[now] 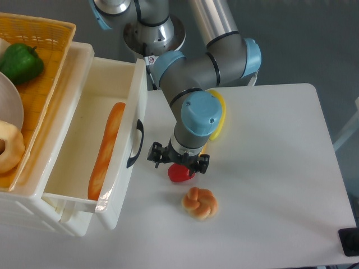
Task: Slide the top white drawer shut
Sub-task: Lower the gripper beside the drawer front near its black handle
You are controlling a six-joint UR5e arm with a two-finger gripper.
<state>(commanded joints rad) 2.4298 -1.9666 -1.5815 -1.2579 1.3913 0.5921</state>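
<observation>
Glossy top white drawer [92, 147] holds a long baguette [106, 150].

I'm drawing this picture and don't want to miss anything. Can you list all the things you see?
top drawer: 1, white, pulled open at left
baguette: 1, orange-brown, inside the top drawer
basket: 1, orange, far left
green pepper: 1, green, in the basket
bagel: 1, pale, in the basket
red pepper: 1, red, on the table
bun: 1, golden, nearest table edge
banana: 1, yellow, behind the arm
table: 1, white
arm: 1, grey and blue
pincer: 1, black, above the red pepper
</observation>
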